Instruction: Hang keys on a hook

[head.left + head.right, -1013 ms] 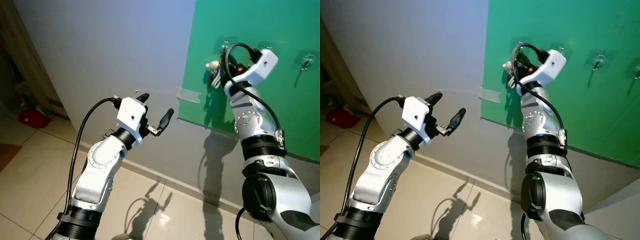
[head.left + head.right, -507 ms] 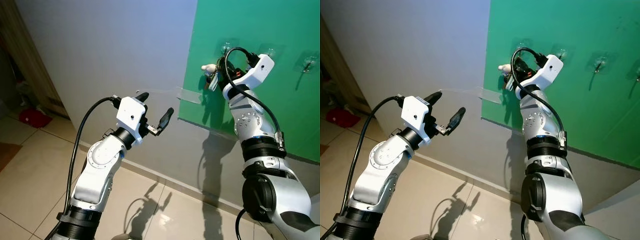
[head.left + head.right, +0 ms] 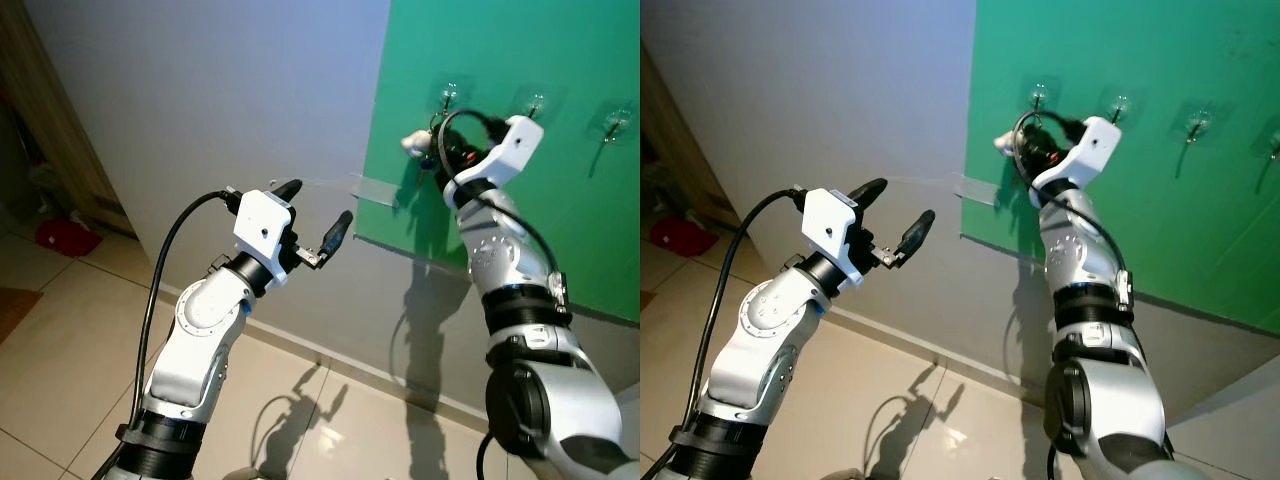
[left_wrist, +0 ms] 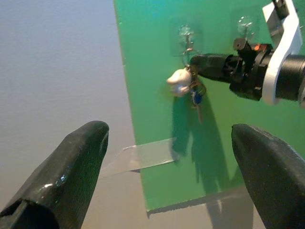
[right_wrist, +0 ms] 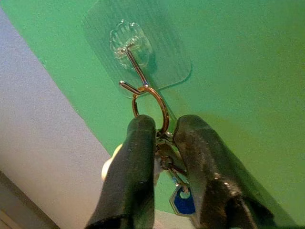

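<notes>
My right gripper (image 5: 164, 131) is shut on a bunch of keys, held up against the green board (image 3: 560, 220). The brass key ring (image 5: 151, 107) sticks out above the fingertips and touches the bent tip of the leftmost clear hook (image 5: 133, 67); whether it is looped over I cannot tell. A blue key tag (image 5: 183, 200) and a white fob (image 3: 413, 142) hang below the fingers. My left gripper (image 3: 312, 208) is open and holds nothing, raised in front of the grey wall, left of the board. From its wrist view I see the keys (image 4: 193, 90) and the hook (image 4: 187, 36).
Three more clear hooks (image 3: 535, 100) (image 3: 612, 125) sit to the right on the board. A strip of clear tape (image 3: 372, 190) holds the board's left edge to the wall. A wooden frame (image 3: 50, 120) and a red item (image 3: 65, 235) lie at the far left above the tiled floor.
My right gripper has come down a little with the keys, bringing the ring to the leftmost hook. The left arm has barely moved.
</notes>
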Robot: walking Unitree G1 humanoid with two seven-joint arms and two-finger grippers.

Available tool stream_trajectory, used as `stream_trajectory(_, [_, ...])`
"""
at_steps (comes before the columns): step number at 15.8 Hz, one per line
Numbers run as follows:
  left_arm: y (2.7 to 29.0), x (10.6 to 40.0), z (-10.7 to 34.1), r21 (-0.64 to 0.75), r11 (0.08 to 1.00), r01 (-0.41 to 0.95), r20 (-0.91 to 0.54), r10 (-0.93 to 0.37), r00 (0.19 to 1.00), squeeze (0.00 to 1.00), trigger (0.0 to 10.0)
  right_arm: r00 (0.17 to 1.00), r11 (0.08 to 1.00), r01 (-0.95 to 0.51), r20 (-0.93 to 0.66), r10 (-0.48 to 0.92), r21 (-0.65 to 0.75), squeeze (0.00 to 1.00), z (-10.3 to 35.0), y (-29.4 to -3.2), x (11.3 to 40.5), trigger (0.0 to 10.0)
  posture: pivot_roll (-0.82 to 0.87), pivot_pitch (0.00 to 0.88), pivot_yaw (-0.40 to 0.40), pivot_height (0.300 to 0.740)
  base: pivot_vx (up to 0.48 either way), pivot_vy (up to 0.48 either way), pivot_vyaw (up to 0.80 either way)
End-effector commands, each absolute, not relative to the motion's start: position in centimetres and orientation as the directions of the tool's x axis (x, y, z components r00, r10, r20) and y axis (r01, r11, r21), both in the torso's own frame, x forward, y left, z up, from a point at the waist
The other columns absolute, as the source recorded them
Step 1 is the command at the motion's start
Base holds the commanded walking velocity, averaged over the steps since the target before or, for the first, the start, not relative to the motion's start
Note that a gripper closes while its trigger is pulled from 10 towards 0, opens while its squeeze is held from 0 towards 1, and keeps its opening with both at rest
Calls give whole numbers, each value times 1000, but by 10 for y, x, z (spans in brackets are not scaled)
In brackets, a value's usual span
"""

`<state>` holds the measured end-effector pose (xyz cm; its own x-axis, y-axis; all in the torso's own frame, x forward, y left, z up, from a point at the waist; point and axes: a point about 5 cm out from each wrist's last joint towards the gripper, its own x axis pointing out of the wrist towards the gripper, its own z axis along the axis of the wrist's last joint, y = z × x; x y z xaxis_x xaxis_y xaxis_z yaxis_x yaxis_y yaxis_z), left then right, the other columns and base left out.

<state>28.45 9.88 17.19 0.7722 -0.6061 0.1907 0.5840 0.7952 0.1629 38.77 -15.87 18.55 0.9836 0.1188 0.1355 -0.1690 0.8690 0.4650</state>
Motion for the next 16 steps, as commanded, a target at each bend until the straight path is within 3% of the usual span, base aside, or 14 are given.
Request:
stream_trajectory(1, [95, 283, 180, 179, 772, 610, 221, -636, 739, 0, 10000, 985, 886, -171, 105, 139, 430, 1000, 178, -154, 385, 10000, -17, 0, -14, 740, 0, 0, 0])
stream_trajectory(4, [95, 281, 178, 175, 763, 622, 205, -646, 735, 0, 10000, 982, 908, -184, 111, 153, 375, 1000, 174, -154, 374, 10000, -25, 0, -9, 740, 0, 0, 0])
stream_trajectory(5, [101, 284, 174, 176, 800, 573, 190, -599, 778, 0, 10000, 982, 935, -179, 111, 152, 305, 1000, 172, -155, 368, 10000, -32, 0, -9, 740, 0, 0, 0])
stream_trajectory(6, [110, 287, 169, 162, 845, 509, 163, -532, 831, 0, 10000, 981, 947, -182, 115, 156, 265, 0, 170, -156, 360, 10000, -47, 0, -13, 740, 0, 0, 0])
stream_trajectory(9, [137, 289, 149, 204, 911, 358, 77, -380, 922, 0, 10000, 989, 968, -118, 114, 95, 221, 0, 161, -167, 331, 10000, -55, 0, -23, 740, 0, 0, 0])
stream_trajectory(12, [155, 287, 132, 193, 953, 232, 43, -244, 969, 0, 10000, 1000, 985, -17, -9, 19, 173, 0, 123, -174, 298, 10000, -60, 0, -21, 740, 0, 0, -240])
stream_trajectory(14, [155, 284, 121, 194, 954, 230, 12, -237, 971, 0, 10000, 995, 999, 25, -101, -20, 47, 0, 101, -180, 283, 10000, -67, 0, -20, 740, 0, 0, -800])
stream_trajectory(16, [152, 283, 117, 202, 946, 253, 0, -258, 966, 0, 10000, 994, 1000, 21, -111, -21, -5, 0, 99, -179, 279, 10000, -66, 0, -21, 740, 0, 0, 0])
